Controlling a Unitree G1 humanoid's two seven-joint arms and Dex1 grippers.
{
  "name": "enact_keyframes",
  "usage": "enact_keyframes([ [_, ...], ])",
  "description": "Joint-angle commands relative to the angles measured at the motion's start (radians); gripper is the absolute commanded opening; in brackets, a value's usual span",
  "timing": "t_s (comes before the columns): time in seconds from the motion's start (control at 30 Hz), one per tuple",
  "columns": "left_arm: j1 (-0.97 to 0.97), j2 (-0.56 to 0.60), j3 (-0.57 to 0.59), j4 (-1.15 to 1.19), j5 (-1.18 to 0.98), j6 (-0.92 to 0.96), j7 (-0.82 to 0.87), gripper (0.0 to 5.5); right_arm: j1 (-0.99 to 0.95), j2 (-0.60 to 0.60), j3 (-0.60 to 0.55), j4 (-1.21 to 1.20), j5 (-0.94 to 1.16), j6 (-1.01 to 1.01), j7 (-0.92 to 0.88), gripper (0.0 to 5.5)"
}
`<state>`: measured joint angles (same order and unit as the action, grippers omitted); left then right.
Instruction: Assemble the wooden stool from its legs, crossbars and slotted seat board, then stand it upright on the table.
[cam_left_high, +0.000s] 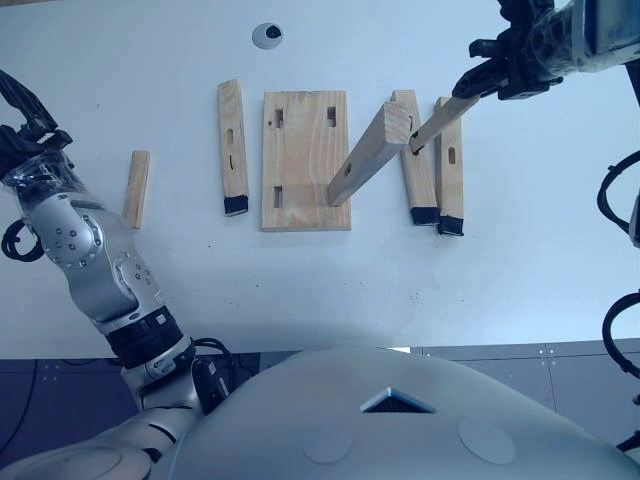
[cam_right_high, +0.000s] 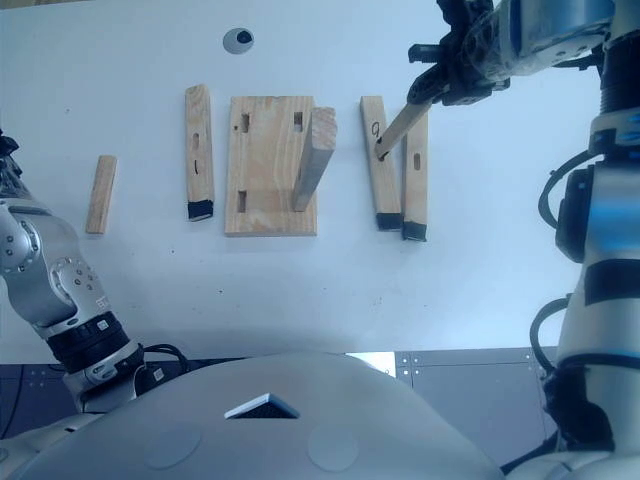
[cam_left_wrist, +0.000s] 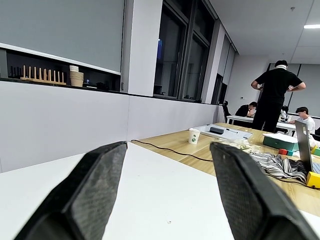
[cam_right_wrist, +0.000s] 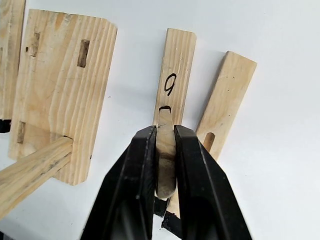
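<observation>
The slotted seat board (cam_left_high: 300, 135) lies flat in the middle of the white table. One leg (cam_left_high: 366, 155) stands in a slot at its near right corner. Another leg (cam_left_high: 233, 147) lies to its left, and a short crossbar (cam_left_high: 137, 188) lies farther left. Two more legs (cam_left_high: 416, 165) (cam_left_high: 451, 175) lie side by side to the right. My right gripper (cam_right_wrist: 164, 134) is shut on a second crossbar (cam_left_high: 438, 123), tilted, its lower end at the slot of the leg marked 9 (cam_right_wrist: 175, 75). My left gripper (cam_left_wrist: 165, 200) is open with nothing in it, off at the table's left side.
A small grey round disc (cam_left_high: 267, 36) sits at the far side of the table behind the seat board. The near strip of the table (cam_left_high: 330, 280) holds nothing. Desks and people show in the room behind in the left wrist view.
</observation>
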<state>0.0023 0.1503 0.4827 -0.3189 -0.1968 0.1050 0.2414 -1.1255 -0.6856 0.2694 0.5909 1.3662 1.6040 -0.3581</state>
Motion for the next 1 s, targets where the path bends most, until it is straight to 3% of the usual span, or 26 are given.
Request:
enact_keyframes([
  [0.03,0.001,-0.006,0.010,-0.004,0.005,0.001,0.006,3.04,0.032,-0.028,-0.007,0.006,0.062,0.010,-0.143,0.40],
  [0.37,0.007,-0.028,0.017,-0.011,0.006,-0.007,0.022,3.04,0.070,-0.040,0.020,-0.055,0.200,0.010,-0.290,0.40],
  [0.67,0.021,-0.043,0.020,-0.022,0.011,-0.002,0.025,3.04,0.154,-0.049,0.068,-0.192,0.201,0.010,-0.266,0.40],
  [1.0,0.013,-0.041,0.012,-0.018,0.012,0.004,0.028,3.04,0.064,0.012,0.094,-0.179,0.221,0.010,-0.186,0.40],
])
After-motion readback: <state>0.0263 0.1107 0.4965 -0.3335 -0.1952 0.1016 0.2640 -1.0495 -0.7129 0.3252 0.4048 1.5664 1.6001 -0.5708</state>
